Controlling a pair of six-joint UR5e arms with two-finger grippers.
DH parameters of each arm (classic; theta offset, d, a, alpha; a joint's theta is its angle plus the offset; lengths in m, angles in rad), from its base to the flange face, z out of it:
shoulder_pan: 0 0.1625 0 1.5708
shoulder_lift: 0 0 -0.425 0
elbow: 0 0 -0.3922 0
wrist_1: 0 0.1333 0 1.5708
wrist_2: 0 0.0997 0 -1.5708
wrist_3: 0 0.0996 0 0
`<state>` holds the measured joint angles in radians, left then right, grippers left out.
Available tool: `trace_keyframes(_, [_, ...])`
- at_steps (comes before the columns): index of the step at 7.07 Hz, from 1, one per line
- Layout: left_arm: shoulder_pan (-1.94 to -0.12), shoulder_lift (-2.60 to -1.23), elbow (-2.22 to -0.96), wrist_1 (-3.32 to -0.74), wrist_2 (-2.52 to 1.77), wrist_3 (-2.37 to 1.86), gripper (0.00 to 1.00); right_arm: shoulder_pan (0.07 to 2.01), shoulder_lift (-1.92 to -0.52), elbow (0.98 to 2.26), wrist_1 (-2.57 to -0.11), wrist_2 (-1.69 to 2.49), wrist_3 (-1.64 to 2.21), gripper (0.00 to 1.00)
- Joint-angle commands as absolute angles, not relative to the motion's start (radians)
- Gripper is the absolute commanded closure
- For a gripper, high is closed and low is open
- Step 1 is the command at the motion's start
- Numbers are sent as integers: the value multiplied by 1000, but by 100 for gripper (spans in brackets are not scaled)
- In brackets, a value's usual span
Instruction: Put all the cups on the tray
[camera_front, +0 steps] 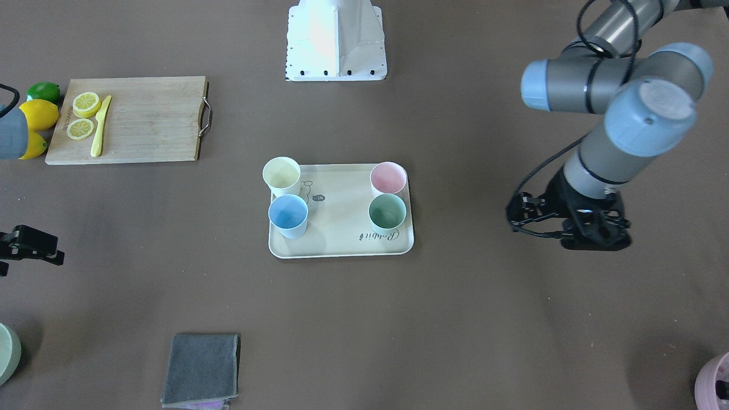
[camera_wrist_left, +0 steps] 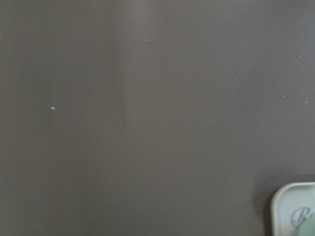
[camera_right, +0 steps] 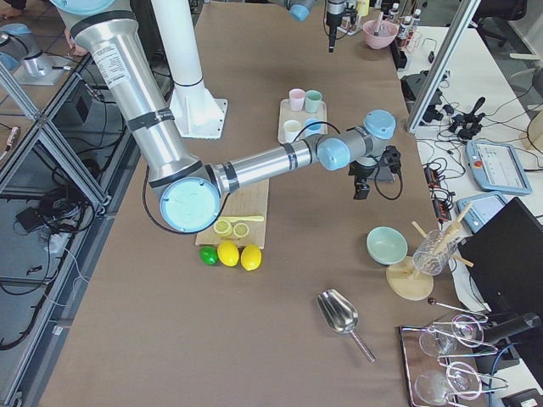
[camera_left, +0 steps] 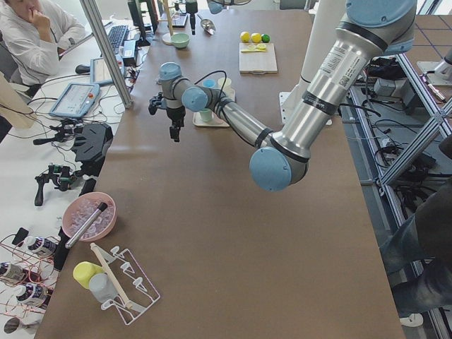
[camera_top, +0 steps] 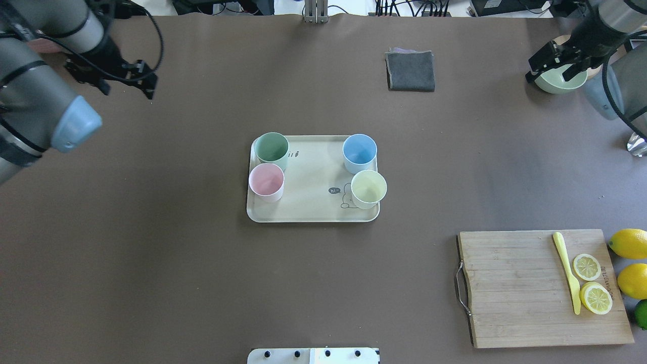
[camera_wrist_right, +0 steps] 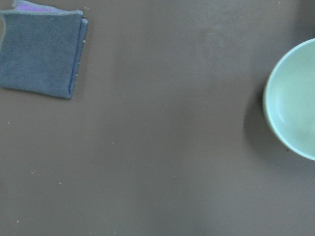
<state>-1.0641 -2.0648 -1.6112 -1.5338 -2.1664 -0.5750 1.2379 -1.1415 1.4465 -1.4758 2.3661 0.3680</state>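
The cream tray (camera_top: 313, 207) lies mid-table, and all four cups stand upright on it: mint green (camera_top: 271, 146), pink (camera_top: 266, 181), blue (camera_top: 359, 150) and yellow (camera_top: 368, 187). In the front-facing view the tray (camera_front: 342, 222) holds the yellow (camera_front: 281, 174), blue (camera_front: 288, 213), pink (camera_front: 388, 177) and green (camera_front: 387, 212) cups. My left gripper (camera_top: 128, 92) is open and empty, far from the tray at the table's far left. My right gripper (camera_top: 548, 77) is open and empty at the far right. The left wrist view shows only a tray corner (camera_wrist_left: 295, 206).
A wooden cutting board (camera_top: 515, 288) with lemon slices and a yellow knife lies near right, with lemons and a lime beside it. A folded grey cloth (camera_top: 410, 71) lies at the far side. A pale green bowl (camera_top: 558, 83) sits beside my right gripper. A mauve vessel (camera_front: 715, 381) sits at a corner.
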Motion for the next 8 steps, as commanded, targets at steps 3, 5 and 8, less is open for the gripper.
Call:
trace_keyframes(3, [-1362,-1832,-1597,-1519,-2172,-21,2,1342,-1163,1338,-1519,2342,102,0])
trace_keyframes(5, [-1407,-1754,-1594,-1535,-2268,34,2,1353,-1192,1338,-1517,2336,95,0])
trace_keyframes(8, [-1405,-1730,-1592,-1539,-2422,-123,2,1364,-1201,1351,-1517,2336,95,0])
